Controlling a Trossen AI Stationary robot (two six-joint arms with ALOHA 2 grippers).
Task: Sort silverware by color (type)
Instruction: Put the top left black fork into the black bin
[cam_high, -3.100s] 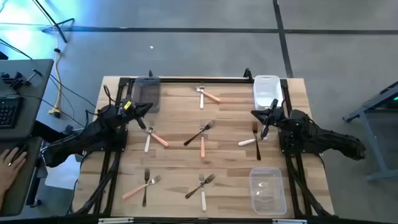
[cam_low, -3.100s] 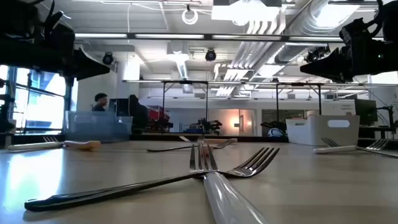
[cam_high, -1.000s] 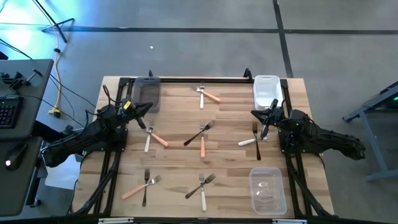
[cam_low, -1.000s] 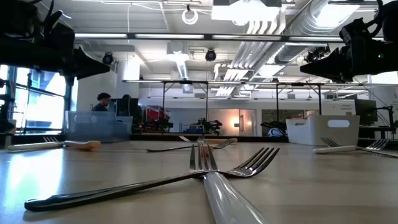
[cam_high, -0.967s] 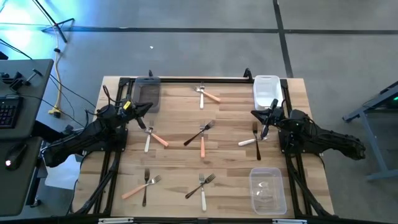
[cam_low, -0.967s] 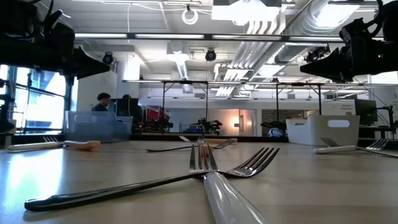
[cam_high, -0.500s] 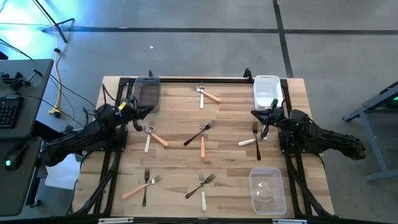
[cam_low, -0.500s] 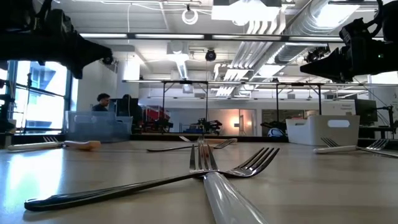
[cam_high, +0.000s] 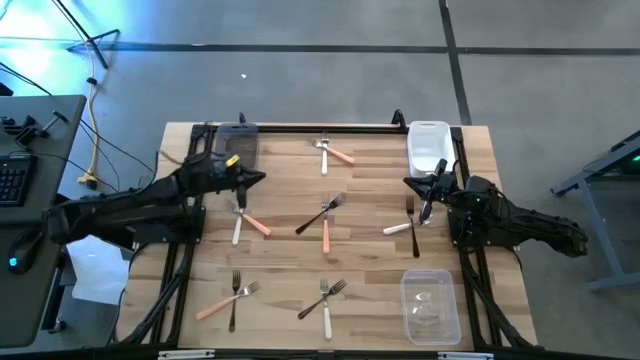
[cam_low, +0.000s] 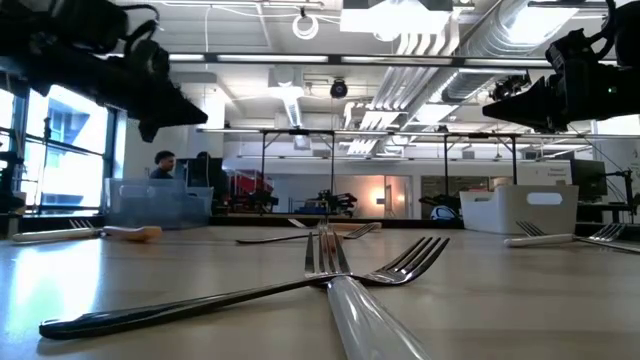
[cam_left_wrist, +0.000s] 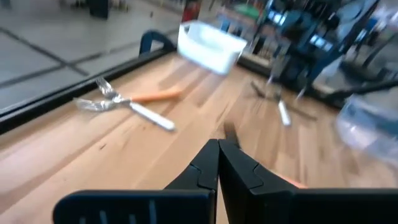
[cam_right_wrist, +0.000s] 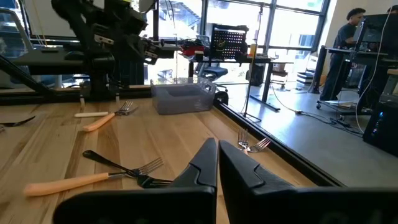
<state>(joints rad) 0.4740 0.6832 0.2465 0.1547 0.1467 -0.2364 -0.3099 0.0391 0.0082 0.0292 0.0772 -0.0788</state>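
Observation:
The silverware lies in crossed pairs on the wooden table: a white and an orange fork (cam_high: 333, 152) at the far edge, another such pair (cam_high: 246, 221) at the left, a dark and an orange fork (cam_high: 324, 217) in the middle, and a dark and a white fork (cam_high: 408, 221) at the right. Two more pairs (cam_high: 231, 296) (cam_high: 326, 299) lie near the front. My left gripper (cam_high: 260, 180) (cam_left_wrist: 219, 144) hangs shut above the table, just beyond the left pair. My right gripper (cam_high: 408, 182) (cam_right_wrist: 217, 144) is shut, held level above the right pair.
A grey bin (cam_high: 237, 150) stands at the far left, a white bin (cam_high: 428, 145) at the far right, and a clear bin (cam_high: 430, 305) at the near right. A black frame rail (cam_high: 320, 128) runs along the far edge. People stand in the room behind.
My left gripper has reached out from its rest place toward the table's middle and tipped its fingers downward. It has stayed shut. The forks lie where they were.

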